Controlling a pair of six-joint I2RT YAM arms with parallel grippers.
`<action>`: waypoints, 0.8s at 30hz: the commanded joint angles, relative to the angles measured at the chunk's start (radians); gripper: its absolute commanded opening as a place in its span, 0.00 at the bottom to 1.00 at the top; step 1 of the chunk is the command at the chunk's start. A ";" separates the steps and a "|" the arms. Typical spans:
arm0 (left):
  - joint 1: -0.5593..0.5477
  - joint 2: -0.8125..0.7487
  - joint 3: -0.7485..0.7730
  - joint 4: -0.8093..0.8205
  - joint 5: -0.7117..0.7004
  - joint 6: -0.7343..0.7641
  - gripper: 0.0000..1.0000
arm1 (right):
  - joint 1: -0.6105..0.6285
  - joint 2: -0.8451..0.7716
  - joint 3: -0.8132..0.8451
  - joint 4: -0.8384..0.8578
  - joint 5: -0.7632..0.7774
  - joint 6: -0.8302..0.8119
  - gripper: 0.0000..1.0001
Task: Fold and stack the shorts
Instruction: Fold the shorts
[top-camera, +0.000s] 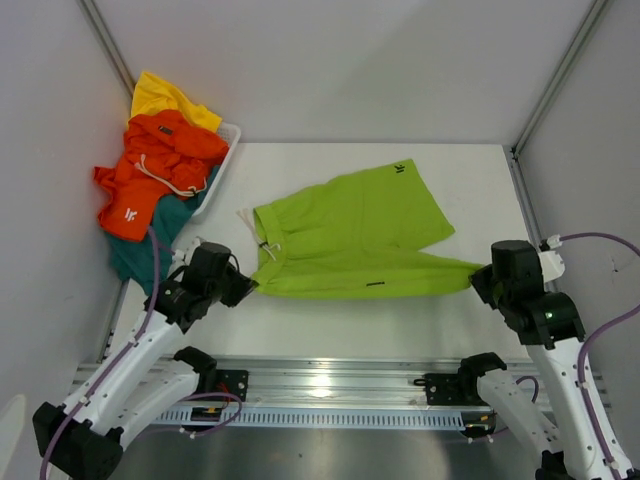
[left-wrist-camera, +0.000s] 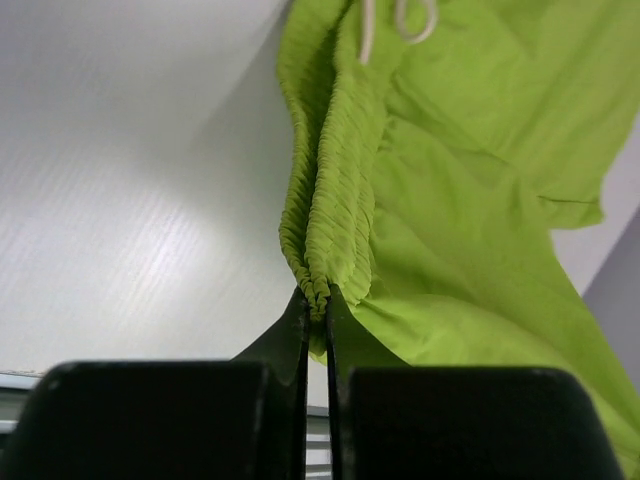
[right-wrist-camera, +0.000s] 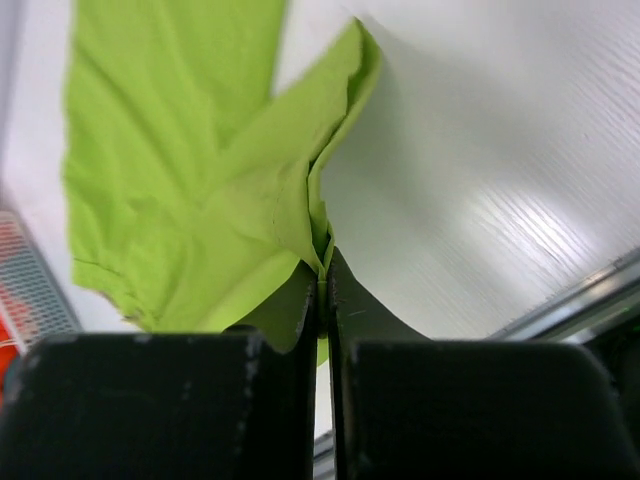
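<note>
Lime green shorts (top-camera: 350, 235) lie spread across the middle of the white table, legs apart. My left gripper (top-camera: 248, 284) is shut on the ribbed waistband at their near left corner (left-wrist-camera: 318, 292). My right gripper (top-camera: 478, 277) is shut on a leg hem at their near right corner (right-wrist-camera: 325, 262). Orange shorts (top-camera: 160, 165) with a small white logo, yellow shorts (top-camera: 165, 98) and teal shorts (top-camera: 140, 245) are heaped in and over the white mesh basket (top-camera: 226, 150) at the far left.
The table (top-camera: 330, 325) is walled by white panels left, back and right. A metal rail (top-camera: 330, 385) with the arm bases runs along the near edge. The basket's mesh shows at the left edge of the right wrist view (right-wrist-camera: 30, 285).
</note>
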 joint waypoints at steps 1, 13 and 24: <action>-0.004 -0.054 0.055 -0.119 0.007 -0.018 0.00 | -0.002 -0.002 0.123 -0.045 0.116 -0.039 0.00; -0.006 -0.105 0.186 -0.222 -0.036 -0.035 0.00 | -0.002 0.068 0.221 0.010 0.075 -0.076 0.00; 0.046 0.070 0.233 -0.137 -0.122 -0.059 0.00 | -0.005 0.334 0.326 0.214 0.061 -0.167 0.00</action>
